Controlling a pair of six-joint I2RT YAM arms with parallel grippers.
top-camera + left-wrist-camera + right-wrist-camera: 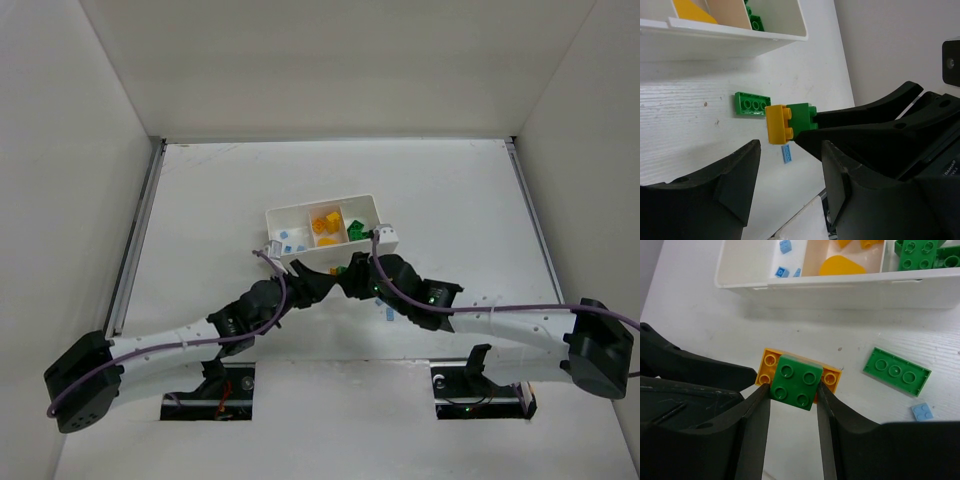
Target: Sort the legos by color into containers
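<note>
The only lettering is a small white print on the black housing right of the left pincer, cut off and unreadable.

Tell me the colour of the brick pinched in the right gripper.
Green brick, stacked on a yellow-orange brick; clearest in the right wrist view.

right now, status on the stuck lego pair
right pincer clamped on green square plastic brick, stuck on yellow-orange plastic brick. left pincer open. green plastic plate loose nearby.
</note>
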